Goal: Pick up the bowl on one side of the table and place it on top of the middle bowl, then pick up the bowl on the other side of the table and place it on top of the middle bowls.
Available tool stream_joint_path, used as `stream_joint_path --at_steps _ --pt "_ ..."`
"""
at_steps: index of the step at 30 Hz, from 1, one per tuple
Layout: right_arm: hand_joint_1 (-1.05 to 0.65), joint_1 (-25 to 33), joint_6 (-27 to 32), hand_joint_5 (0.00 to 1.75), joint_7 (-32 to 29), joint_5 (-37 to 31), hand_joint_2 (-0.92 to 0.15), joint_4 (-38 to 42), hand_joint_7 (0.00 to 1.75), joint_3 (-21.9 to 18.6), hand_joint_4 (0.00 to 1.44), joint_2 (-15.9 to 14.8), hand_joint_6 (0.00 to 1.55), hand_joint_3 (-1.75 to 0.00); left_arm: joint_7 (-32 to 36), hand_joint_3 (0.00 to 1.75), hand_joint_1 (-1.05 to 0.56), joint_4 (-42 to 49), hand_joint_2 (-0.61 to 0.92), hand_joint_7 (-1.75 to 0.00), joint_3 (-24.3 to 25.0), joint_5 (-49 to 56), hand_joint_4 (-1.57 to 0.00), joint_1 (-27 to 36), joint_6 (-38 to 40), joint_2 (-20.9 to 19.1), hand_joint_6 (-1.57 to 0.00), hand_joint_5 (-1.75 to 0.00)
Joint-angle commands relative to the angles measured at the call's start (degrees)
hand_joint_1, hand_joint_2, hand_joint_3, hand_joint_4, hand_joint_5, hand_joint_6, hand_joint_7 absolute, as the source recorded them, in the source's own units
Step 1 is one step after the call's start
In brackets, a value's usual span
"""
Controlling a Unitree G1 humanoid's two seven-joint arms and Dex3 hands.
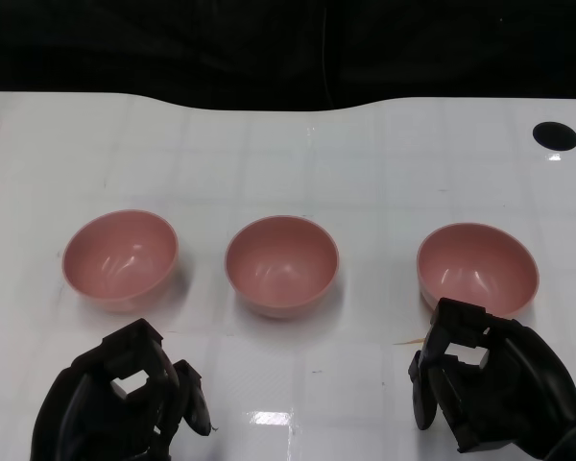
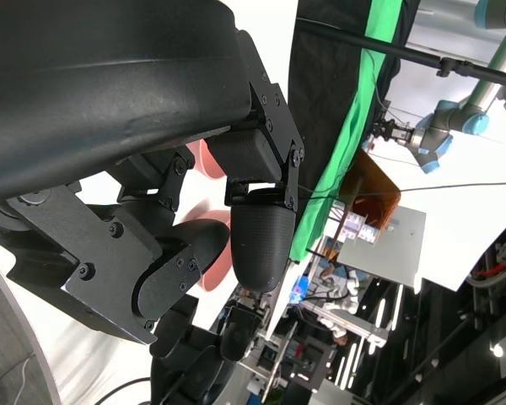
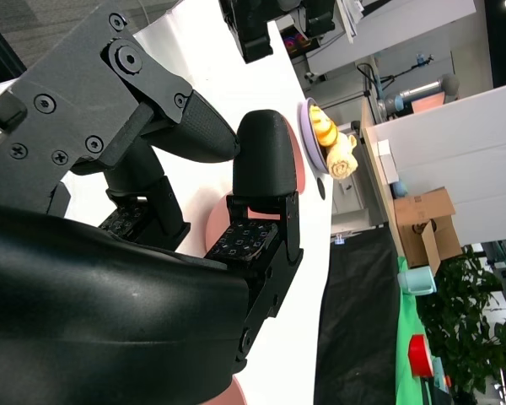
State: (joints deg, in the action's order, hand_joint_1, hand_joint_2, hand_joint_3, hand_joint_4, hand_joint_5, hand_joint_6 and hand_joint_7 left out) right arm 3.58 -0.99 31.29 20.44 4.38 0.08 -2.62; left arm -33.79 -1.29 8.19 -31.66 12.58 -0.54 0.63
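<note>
On a glossy white table (image 1: 298,154) with a faint grid and a dark hole near each far corner, backed by black drapery (image 1: 269,43), three pink bowls are seen in a row, well apart. The left bowl (image 1: 120,257) lies beyond the left hand (image 1: 125,403), whose fingers are curled inward around nothing. The middle bowl (image 1: 281,264) stands alone. The right bowl (image 1: 477,269) is met at its near rim by the right hand (image 1: 485,384), fingers bent but apart, nothing gripped.
</note>
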Motion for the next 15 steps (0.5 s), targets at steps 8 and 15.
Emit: stream_joint_path --at_steps 8,15 --pt "-0.14 0.2 0.1 1.64 -0.1 -0.5 -0.42 -0.7 1.50 0.1 0.92 -0.8 0.84 -1.39 0.9 1.28 -0.05 -1.1 0.45 -1.42 0.2 1.0 -0.87 0.5 -0.2 -0.8 -0.87 -1.62" --pt "-0.14 0.2 0.1 1.64 -0.1 -0.5 -0.42 -0.7 1.50 0.1 0.92 -0.8 0.84 -1.39 0.8 1.28 -0.05 -1.1 0.45 -1.42 0.2 1.0 -0.87 0.5 -0.2 -0.8 -0.87 -1.62"
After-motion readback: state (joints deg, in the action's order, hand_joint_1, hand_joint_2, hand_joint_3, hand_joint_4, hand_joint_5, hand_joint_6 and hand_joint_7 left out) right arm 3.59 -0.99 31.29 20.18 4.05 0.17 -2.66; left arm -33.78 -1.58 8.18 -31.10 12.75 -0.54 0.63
